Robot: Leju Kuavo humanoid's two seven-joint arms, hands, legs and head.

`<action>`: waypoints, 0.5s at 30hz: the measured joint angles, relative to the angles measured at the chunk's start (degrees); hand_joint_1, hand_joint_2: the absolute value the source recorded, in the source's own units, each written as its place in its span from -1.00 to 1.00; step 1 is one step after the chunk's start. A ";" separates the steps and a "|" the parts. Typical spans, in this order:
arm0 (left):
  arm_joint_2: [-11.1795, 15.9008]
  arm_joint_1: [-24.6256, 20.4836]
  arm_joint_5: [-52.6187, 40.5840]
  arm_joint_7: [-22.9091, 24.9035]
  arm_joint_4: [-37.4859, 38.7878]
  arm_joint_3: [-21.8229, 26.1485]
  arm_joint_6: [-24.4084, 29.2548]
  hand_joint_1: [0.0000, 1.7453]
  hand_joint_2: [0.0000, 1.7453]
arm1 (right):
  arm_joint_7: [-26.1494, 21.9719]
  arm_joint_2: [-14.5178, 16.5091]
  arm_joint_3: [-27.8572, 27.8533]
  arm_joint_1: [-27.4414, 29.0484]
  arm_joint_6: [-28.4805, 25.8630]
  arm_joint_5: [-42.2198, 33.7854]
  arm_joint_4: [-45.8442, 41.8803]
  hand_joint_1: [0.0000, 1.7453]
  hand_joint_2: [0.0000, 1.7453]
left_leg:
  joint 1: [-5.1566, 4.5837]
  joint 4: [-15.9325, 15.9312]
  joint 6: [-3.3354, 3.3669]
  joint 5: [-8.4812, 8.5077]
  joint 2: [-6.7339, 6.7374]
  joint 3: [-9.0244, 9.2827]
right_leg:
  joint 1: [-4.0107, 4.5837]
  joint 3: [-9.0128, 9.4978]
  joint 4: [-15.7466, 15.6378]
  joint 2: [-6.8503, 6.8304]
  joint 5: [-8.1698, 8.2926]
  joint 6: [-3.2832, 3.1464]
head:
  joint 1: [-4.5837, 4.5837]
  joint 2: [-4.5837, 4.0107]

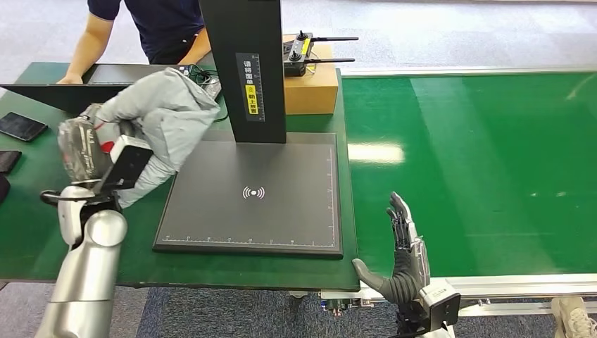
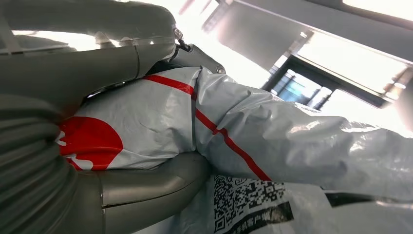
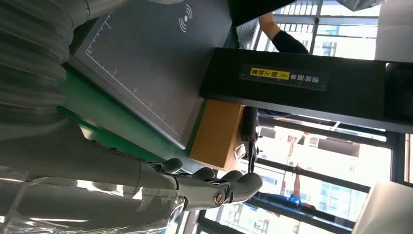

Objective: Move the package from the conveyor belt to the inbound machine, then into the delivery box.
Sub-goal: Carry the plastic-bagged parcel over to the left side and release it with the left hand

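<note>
Clearly the package (image 1: 165, 113), a grey plastic mailer bag with red markings, is off the conveyor belt (image 1: 479, 162) and up in the air over the left edge of the inbound machine (image 1: 253, 197), just beside its dark scan plate. The left hand (image 1: 88, 151) holds it; in the left wrist view the thumb and fingers (image 2: 151, 183) wrap round the crumpled bag near its red patch, with a printed code label (image 2: 248, 200) facing the camera.

To do this step well, I judge the bag should go left, away from the plate, and clear of the post itself.

The right hand (image 1: 405, 260) hangs at the near edge of the green surface, fingers straight and apart, holding nothing.
</note>
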 joint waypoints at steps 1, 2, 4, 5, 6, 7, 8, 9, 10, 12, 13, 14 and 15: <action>0.76 -1.64 -1.02 0.99 2.18 1.75 1.05 1.00 1.00 | 0.00 0.08 0.02 -0.14 -0.07 -0.07 0.13 -1.00 1.00 | 0.01 0.00 -0.01 0.02 0.00 -0.01 | 0.01 0.00 0.01 0.00 0.01 -0.01 | 0.00 0.00; 1.60 -3.48 -2.35 2.01 4.74 3.52 2.38 1.00 1.00 | 0.00 0.18 0.04 -0.32 -0.14 -0.14 0.28 -1.00 1.00 | 0.03 0.00 -0.03 0.03 0.00 -0.01 | 0.02 -0.01 0.02 0.01 0.02 -0.03 | 0.00 0.00; 3.45 -7.13 -5.40 4.18 10.21 6.52 5.18 1.00 1.00 | 0.00 0.32 0.08 -0.88 -0.21 -0.30 0.69 -1.00 1.00 | 0.04 0.00 -0.05 0.04 0.03 -0.02 | 0.03 -0.03 0.04 0.04 0.04 -0.06 | -0.01 0.00; 4.46 -9.07 -7.04 5.60 13.14 7.83 6.32 1.00 1.00 | 0.00 0.36 0.11 -1.35 -0.21 -0.36 1.00 -1.00 1.00 | 0.05 0.00 -0.06 0.05 0.04 -0.02 | 0.04 -0.04 0.06 0.05 0.05 -0.07 | -0.01 0.00; 5.52 -10.95 -8.78 7.47 16.02 9.07 7.26 1.00 1.00 | 0.00 0.39 0.14 -1.88 -0.20 -0.43 1.36 -1.00 1.00 | 0.06 0.00 -0.07 0.06 0.04 -0.02 | 0.04 -0.05 0.06 0.06 0.05 -0.08 | -0.01 0.00; 6.53 -12.85 -10.67 9.53 18.91 10.32 8.00 1.00 1.00 | 0.00 0.42 0.18 -2.43 -0.20 -0.52 1.74 -1.00 1.00 | 0.06 0.01 -0.08 0.06 0.05 -0.02 | 0.05 -0.06 0.06 0.06 0.06 -0.08 | -0.01 0.00; 7.53 -14.57 -12.42 11.47 21.46 11.45 8.51 1.00 1.00 | 0.00 0.45 0.21 -2.90 -0.23 -0.62 2.09 -1.00 1.00 | 0.07 0.01 -0.08 0.07 0.05 -0.03 | 0.06 -0.07 0.06 0.05 0.06 -0.09 | -0.02 0.00; 8.48 -16.12 -14.12 13.36 23.74 12.39 8.83 1.00 1.00 | 0.00 0.50 0.25 -3.24 -0.32 -0.72 2.41 -1.00 1.00 | 0.08 0.01 -0.08 0.07 0.04 -0.05 | 0.06 -0.08 0.06 0.04 0.05 -0.09 | -0.02 0.00; 9.29 -17.59 -15.66 15.08 25.77 13.19 9.04 1.00 1.00 | 0.00 0.55 0.29 -3.52 -0.41 -0.79 2.68 -1.00 1.00 | 0.08 0.02 -0.08 0.07 0.03 -0.06 | 0.07 -0.08 0.06 0.03 0.05 -0.09 | -0.01 0.00; 10.76 -20.24 -18.48 18.56 29.34 14.43 9.27 1.00 1.00 | 0.00 0.70 0.38 -3.87 -0.58 -0.85 3.11 -1.00 1.00 | 0.09 0.02 -0.08 0.08 0.00 -0.10 | 0.08 -0.09 0.06 0.01 0.05 -0.09 | -0.01 0.00; 11.36 -21.39 -19.86 20.36 30.80 14.93 9.32 0.99 1.00 | 0.00 0.78 0.42 -3.96 -0.64 -0.86 3.28 -1.00 1.00 | 0.09 0.02 -0.07 0.07 0.00 -0.11 | 0.07 -0.09 0.06 0.01 0.05 -0.09 | -0.01 0.00; 11.98 -22.50 -21.23 22.17 32.14 15.37 9.36 0.66 1.00 | 0.00 0.84 0.45 -4.01 -0.72 -0.86 3.42 -1.00 1.00 | 0.09 0.01 -0.07 0.07 0.01 -0.13 | 0.07 -0.10 0.05 0.01 0.05 -0.09 | -0.01 0.00; 12.58 -23.43 -22.71 24.26 33.36 15.75 9.36 0.16 1.00 | 0.00 0.87 0.49 -4.02 -0.80 -0.86 3.53 -1.00 1.00 | 0.09 0.01 -0.07 0.07 0.01 -0.15 | 0.07 -0.11 0.05 0.02 0.05 -0.09 | 0.00 0.00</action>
